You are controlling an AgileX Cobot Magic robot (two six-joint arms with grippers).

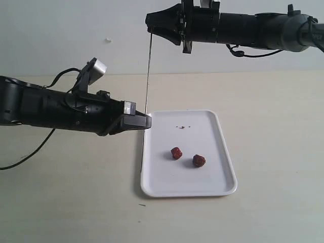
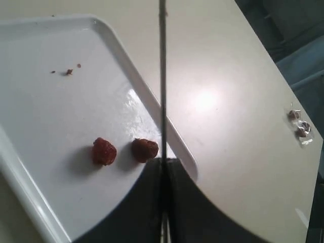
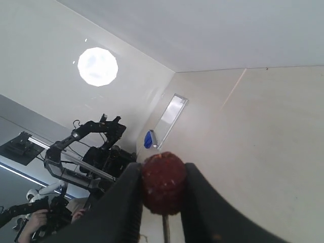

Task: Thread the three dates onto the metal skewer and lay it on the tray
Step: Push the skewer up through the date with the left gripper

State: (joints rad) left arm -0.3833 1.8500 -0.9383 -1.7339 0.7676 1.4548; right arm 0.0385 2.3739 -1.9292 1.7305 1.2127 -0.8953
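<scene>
Right gripper (image 3: 162, 174) jaws closed on one date (image 3: 163, 186) at top of upright metal skewer (image 1: 148, 71), left gripper (image 1: 147, 122) pinching skewer's lower end, two dates (image 1: 176, 153) (image 1: 199, 160) on tray (image 1: 207, 129).

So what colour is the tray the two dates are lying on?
The tray is plain white; the exterior view shows it best.

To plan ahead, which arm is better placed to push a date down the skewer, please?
Right: the right gripper holds a date atop the skewer, while the left gripper clamps it upright lower down.
</scene>
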